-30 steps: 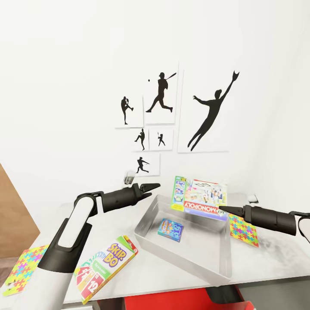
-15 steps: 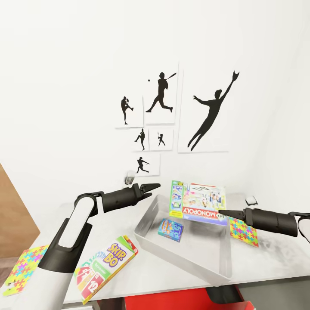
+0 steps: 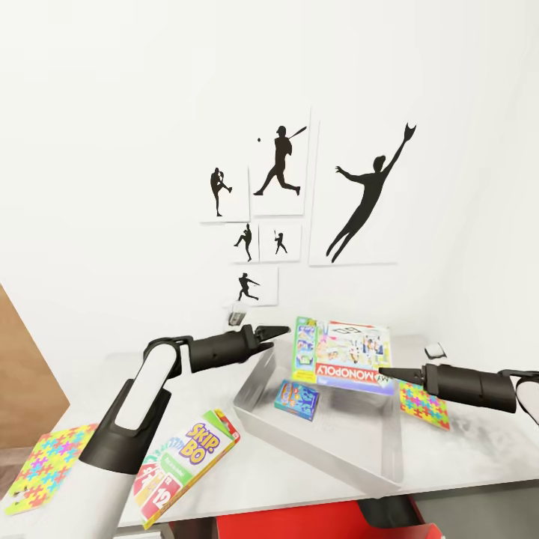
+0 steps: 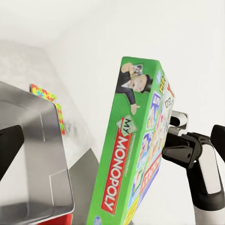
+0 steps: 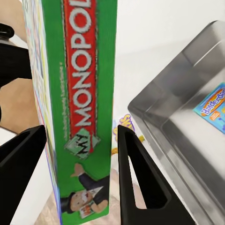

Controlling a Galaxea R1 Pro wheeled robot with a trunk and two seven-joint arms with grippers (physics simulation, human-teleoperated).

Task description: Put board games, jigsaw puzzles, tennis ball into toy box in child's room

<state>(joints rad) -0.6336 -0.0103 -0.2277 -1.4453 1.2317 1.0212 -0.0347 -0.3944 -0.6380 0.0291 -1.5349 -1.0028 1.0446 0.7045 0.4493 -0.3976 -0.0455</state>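
Green and red caught my eye first in the head view: the Monopoly box (image 3: 343,356) hung in the air over the far end of the grey toy box (image 3: 352,442), its long axis running left to right and its printed face tipped toward me, the red banner reading upside down. My right gripper (image 3: 383,370) pinched its right lower corner. Inside the toy box lay the small blue game (image 3: 296,399), flat on the floor of the bin. My left gripper (image 3: 278,329) pointed right, toward the Monopoly box's left end, just short of it; I could not tell from here how far its fingers were spread. The Skip-Bo box (image 3: 187,464) lay flat on the table (image 3: 464,457) near my left arm, its long axis slanting away to the right. One jigsaw puzzle (image 3: 49,466) sat at the table's left edge, another (image 3: 422,399) under my right arm, beside the toy box.

From the left wrist, the Monopoly box (image 4: 133,150) stood on edge, green side facing the camera, with the right gripper (image 4: 180,147) clamped on its far end.

From the right wrist, both fingers (image 5: 133,178) straddled the box's green edge (image 5: 82,108), pressed against it.
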